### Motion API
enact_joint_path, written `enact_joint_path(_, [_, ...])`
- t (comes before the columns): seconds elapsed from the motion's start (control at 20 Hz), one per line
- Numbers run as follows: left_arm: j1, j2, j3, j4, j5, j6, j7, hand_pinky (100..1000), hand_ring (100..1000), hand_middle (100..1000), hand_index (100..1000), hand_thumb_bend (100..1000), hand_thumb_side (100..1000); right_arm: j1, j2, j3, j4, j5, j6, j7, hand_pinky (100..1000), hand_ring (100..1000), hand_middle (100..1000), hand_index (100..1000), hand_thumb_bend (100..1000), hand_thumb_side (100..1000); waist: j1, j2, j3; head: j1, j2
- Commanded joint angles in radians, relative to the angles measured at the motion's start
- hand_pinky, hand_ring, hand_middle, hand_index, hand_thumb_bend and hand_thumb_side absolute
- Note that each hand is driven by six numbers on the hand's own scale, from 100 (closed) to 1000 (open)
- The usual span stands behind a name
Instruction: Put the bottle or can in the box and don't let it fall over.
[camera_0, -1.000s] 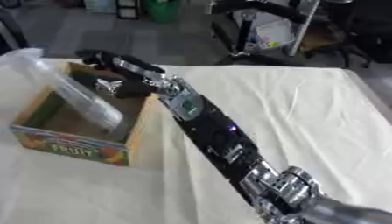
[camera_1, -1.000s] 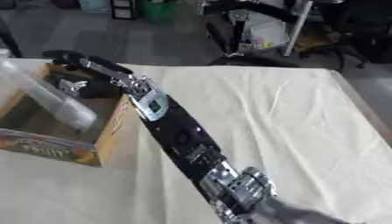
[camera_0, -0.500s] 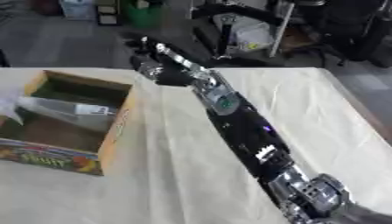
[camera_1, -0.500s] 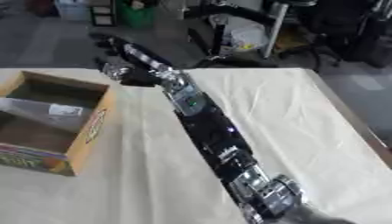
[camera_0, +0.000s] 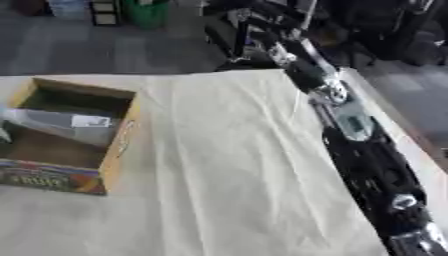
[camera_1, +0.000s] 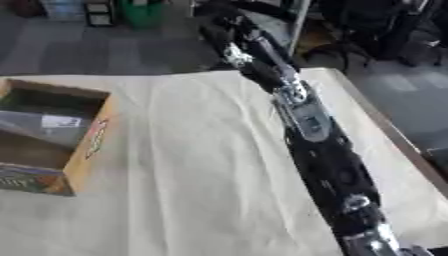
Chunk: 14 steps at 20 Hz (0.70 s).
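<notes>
From the left eye view, the clear bottle (camera_0: 61, 125) lies on its side inside the cardboard box (camera_0: 118, 145) on the bench (camera_0: 219, 190), so it is in but toppled. From the right eye view, the right hand (camera_1: 229, 35) hangs beyond the far edge, arm outstretched; I cannot tell its fingers' state.

Table (camera_0: 219, 150) under a creased cream cloth (camera_0: 210, 210). Grey floor (camera_0: 105, 50) beyond the far edge. Green bin (camera_0: 147, 11) at the top (shelving beside it, blurred). Dark chairs and frames (camera_1: 385, 25) top right.
</notes>
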Motion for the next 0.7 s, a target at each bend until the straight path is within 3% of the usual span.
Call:
enact_joint_path(0.05, [0.009, 0.031, 0.008, -0.029, -0.013, 0.001, -0.003, 686, 636, 643, 805, 606, 590, 0.052, -0.034, -0.049, -0.105, -0.031, 0.021, -0.043, 965, 1000, 1000, 1000, 100, 574, 0.005, -0.022, -0.01, 0.053, 0.03])
enact_joint_path(0.25, [0.038, 0.03, 0.012, -0.026, -0.017, 0.008, -0.003, 686, 635, 643, 805, 610, 591, 0.153, -0.005, -0.087, -0.181, 0.006, 0.032, -0.078, 963, 1000, 1000, 1000, 100, 571, 0.022, -0.039, -0.024, 0.129, 0.06])
enact_joint_path(0.45, [0.061, 0.03, 0.012, -0.029, -0.021, 0.008, -0.004, 687, 637, 645, 806, 613, 592, 0.233, 0.062, -0.104, -0.254, 0.091, 0.038, -0.083, 963, 1000, 1000, 1000, 100, 571, 0.038, -0.051, -0.039, 0.2, 0.064])
enact_joint_path(0.7, [0.079, 0.026, 0.01, -0.036, -0.029, 0.005, -0.014, 689, 645, 653, 808, 615, 595, 0.304, 0.136, -0.12, -0.311, 0.125, 0.065, -0.093, 960, 1000, 1000, 1000, 100, 580, 0.05, -0.06, -0.053, 0.261, 0.064])
